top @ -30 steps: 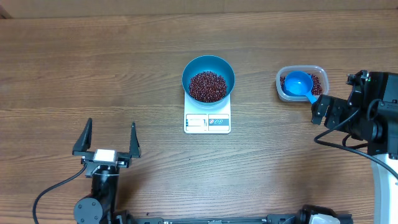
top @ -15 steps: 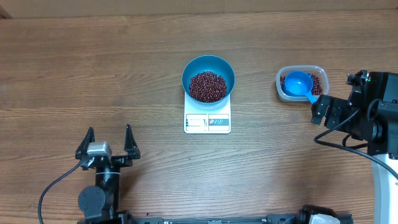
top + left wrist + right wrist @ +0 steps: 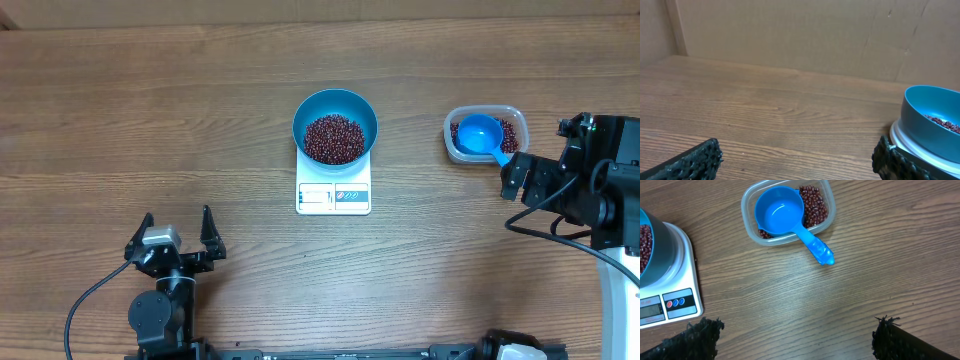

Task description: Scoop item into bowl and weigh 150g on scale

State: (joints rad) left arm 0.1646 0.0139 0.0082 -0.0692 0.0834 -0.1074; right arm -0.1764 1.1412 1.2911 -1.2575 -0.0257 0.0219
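Both arms hang back from the work. The left claw (image 3: 178,222) is held well above the bare wooden surface (image 3: 150,100) with its two fingers spread wide and nothing between them. Ahead of it and off to its right stands the blue bowl (image 3: 335,100), resting on the white scale (image 3: 333,197), well apart from that claw; a heap of dark red beans (image 3: 334,139) lies in the bottom of the bowl. The right claw (image 3: 795,342) is also fully open and empty. Just ahead of it, a little to its left, is a clear plastic tub (image 3: 510,112) with more beans in it and a blue scoop (image 3: 479,133) lying inside, its handle sticking out over the rim towards that claw. The scale is further off on that claw's left.
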